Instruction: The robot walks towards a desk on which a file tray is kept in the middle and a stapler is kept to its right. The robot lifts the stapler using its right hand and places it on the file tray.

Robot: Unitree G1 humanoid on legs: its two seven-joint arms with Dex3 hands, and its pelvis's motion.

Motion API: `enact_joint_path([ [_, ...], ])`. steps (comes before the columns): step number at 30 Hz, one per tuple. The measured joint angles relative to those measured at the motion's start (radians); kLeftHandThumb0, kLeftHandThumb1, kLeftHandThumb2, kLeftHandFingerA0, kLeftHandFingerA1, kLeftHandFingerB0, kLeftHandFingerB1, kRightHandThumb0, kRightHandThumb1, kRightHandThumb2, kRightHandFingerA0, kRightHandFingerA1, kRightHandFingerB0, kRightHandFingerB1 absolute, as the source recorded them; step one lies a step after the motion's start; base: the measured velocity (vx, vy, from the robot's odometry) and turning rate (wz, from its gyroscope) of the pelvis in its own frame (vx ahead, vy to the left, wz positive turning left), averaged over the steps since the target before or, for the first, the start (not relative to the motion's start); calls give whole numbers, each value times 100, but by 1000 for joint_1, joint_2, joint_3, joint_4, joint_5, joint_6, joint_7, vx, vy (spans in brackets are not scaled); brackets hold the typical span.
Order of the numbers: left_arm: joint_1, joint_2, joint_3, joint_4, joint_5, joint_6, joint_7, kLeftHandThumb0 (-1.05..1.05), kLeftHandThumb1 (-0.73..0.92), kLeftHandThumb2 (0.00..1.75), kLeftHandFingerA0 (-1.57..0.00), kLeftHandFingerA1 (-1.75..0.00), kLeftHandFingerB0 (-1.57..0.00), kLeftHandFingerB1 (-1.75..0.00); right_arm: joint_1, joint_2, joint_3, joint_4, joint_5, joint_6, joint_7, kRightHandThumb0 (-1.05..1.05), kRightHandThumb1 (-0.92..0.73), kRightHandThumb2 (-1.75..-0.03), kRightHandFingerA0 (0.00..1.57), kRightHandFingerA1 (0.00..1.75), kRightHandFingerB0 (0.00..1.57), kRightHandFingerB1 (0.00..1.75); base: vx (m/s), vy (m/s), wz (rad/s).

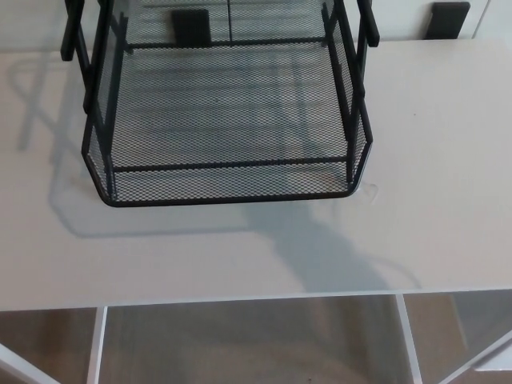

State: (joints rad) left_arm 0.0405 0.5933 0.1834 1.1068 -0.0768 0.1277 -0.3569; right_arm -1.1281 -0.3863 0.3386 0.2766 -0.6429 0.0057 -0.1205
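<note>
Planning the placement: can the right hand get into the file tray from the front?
Probably yes: the file tray has a low front, nothing before it on the desk, though the right hand is unseen.

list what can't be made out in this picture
1. Stapler: nowhere in the head view; its place cannot be told.
2. File tray: top and back cut off by the upper edge.
3. Both hands: outside the frame.
4. Black block behind the desk: cut by the top edge, unidentifiable.
</note>
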Motion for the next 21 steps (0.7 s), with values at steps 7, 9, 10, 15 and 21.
enact_joint_path([
  [7,-5,0,0,-8,-1,0,1,-57,81,63,-36,-44,-20,-36,-7,74,91,1,-5,10,107,-21,-67,-75,80,169,73,138,0,0,0],
  [9,-3,0,0,-15,-1,0,1,-60,66,89,-34,-54,-15,-45,-12,91,115,11,-8,15,136,-20,-65,-66,78,171,70,146,0,0,0],
  [10,-3,0,0,-18,-1,0,1,-61,66,90,-35,-55,-15,-45,-14,100,127,18,-10,18,151,-20,-66,-61,73,174,66,147,0,0,0],
  [15,-6,0,-2,-16,-1,0,1,-61,66,90,-33,-54,-15,-45,-18,137,176,73,-16,28,224,-26,-71,-59,71,171,69,131,0,0,0],
  [21,-2,0,-3,-18,0,0,2,-61,67,90,-32,-53,-13,-43,-8,165,257,162,-24,34,317,-24,-71,-64,74,172,73,134,0,0,0],
])
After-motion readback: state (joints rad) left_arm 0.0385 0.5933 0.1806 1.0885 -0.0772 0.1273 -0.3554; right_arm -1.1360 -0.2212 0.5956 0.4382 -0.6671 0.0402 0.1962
